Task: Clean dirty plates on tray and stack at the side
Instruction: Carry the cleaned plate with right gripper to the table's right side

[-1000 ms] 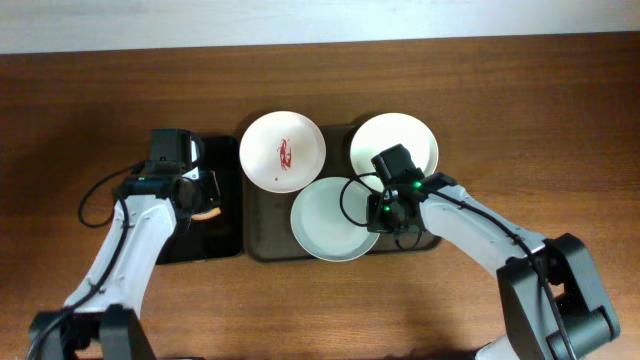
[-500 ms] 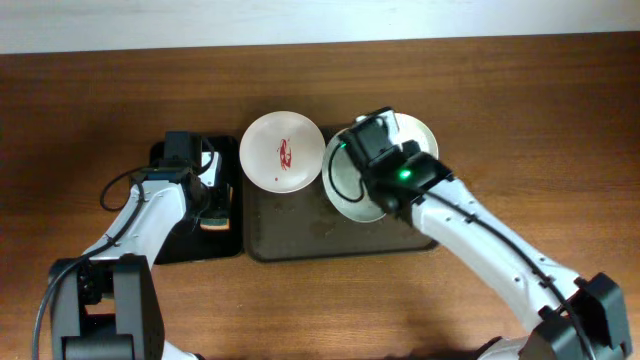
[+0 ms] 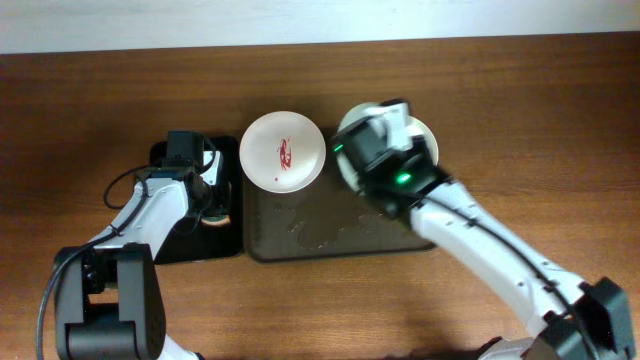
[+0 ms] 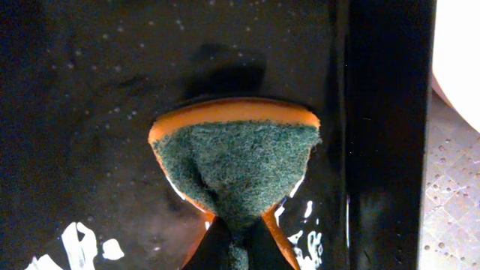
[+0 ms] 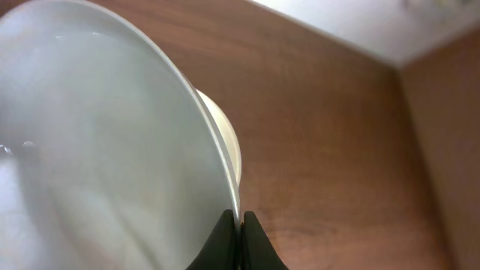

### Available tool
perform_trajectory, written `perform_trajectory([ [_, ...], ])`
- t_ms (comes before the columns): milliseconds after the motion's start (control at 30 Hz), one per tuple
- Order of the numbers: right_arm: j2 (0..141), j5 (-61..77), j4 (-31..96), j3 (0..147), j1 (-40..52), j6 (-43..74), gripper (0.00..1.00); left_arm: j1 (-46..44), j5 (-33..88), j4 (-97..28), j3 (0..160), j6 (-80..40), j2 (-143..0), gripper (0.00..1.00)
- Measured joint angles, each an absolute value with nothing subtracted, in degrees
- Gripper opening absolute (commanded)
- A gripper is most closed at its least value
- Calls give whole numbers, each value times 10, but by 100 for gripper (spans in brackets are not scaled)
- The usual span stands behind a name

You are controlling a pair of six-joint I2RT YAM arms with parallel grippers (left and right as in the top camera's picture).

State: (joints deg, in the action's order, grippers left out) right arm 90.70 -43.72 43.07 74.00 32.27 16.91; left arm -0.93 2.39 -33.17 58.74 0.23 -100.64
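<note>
My right gripper (image 5: 240, 222) is shut on the rim of a clean pale plate (image 5: 97, 142) and holds it tilted in the air over the back right of the dark brown tray (image 3: 330, 238). In the overhead view this plate (image 3: 346, 131) is mostly hidden by the arm. A second cream plate (image 3: 428, 141) lies behind it and also shows in the right wrist view (image 5: 227, 142). A third plate with a red smear (image 3: 282, 150) lies at the tray's back left. My left gripper (image 4: 238, 241) is shut on an orange sponge with a green pad (image 4: 236, 161).
The sponge rests on a smaller black tray (image 3: 185, 240) left of the brown tray, wet with droplets in the left wrist view (image 4: 90, 90). A wet patch (image 3: 325, 228) shines on the brown tray's floor. Wooden table surrounds both trays.
My right gripper lifted the clean plate off the tray's front middle and carried it back and to the right, tilting it up. The left gripper with the sponge stayed over the black tray.
</note>
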Motion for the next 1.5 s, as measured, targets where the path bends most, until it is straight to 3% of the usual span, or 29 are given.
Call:
perform_trajectory([
  [200,858,-84,463,749,-100,225,4,-9,26,-340,588,2,-1006,37],
  [267,860,-32,481,749,-195,225,4,-9,26,-342,588,2,-1006,37],
  [333,886,-7,501,752,-262,227,4,-9,27,-343,588,2,-1006,37],
  [433,969,1,511,753,-285,227,4,-9,27,-345,588,2,-1006,37],
  [567,1058,15,521,753,-283,217,5,-9,27,-345,588,2,-1006,38],
  [633,1073,32,523,753,-275,206,30,-9,27,-345,588,2,-1006,39],
  [733,1073,53,536,754,-268,186,39,-9,27,-345,588,2,-1006,42],
  [800,1061,74,569,781,-252,175,40,-9,27,-345,588,2,-1006,43],
  [933,1009,147,579,885,-103,92,50,-9,28,-347,588,2,-1006,43],
  [1000,1015,172,537,886,42,75,54,-9,28,-347,588,2,-1006,44],
  [1133,1068,175,398,887,179,66,69,-9,28,-347,589,2,-1006,43],
  [1333,1141,165,433,986,214,60,70,-9,28,-348,589,2,-1006,44],
  [1500,1266,173,410,1021,214,61,61,-9,28,-347,589,2,-1006,44],
])
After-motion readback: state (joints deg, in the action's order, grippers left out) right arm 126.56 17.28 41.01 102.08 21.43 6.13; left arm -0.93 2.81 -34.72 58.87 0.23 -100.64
